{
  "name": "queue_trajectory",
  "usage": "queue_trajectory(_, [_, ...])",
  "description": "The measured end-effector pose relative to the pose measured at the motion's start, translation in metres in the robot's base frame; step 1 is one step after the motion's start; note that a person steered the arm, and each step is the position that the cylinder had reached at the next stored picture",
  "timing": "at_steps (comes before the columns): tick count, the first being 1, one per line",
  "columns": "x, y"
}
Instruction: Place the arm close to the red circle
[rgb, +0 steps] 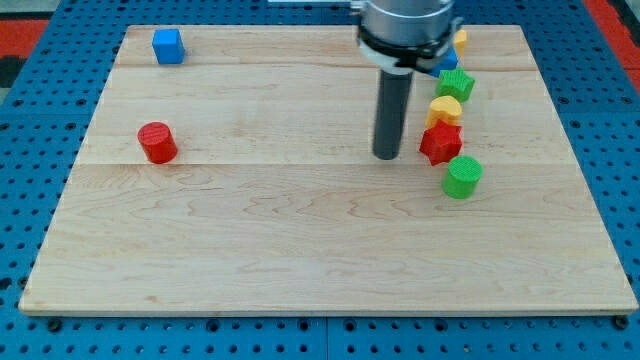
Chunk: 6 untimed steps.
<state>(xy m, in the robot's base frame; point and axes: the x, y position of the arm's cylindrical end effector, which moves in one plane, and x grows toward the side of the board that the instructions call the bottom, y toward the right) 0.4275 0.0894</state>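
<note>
The red circle, a short red cylinder, stands on the wooden board at the view's left. My tip rests on the board right of centre, far to the right of the red circle. It is just left of a red star block, with a small gap between them.
A blue cube sits at the top left. On the right, a column of blocks runs down: a yellow and blue block partly hidden by the arm, a green star, a yellow block, the red star, a green cylinder.
</note>
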Motion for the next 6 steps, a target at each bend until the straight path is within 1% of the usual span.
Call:
queue_trajectory(1, [-0.001, 0.008])
queue_trajectory(2, [-0.010, 0.013])
queue_trajectory(3, [-0.008, 0.035])
queue_trajectory(4, [-0.008, -0.004])
queue_trajectory(5, [0.013, -0.075])
queue_trajectory(6, [0.027, -0.112])
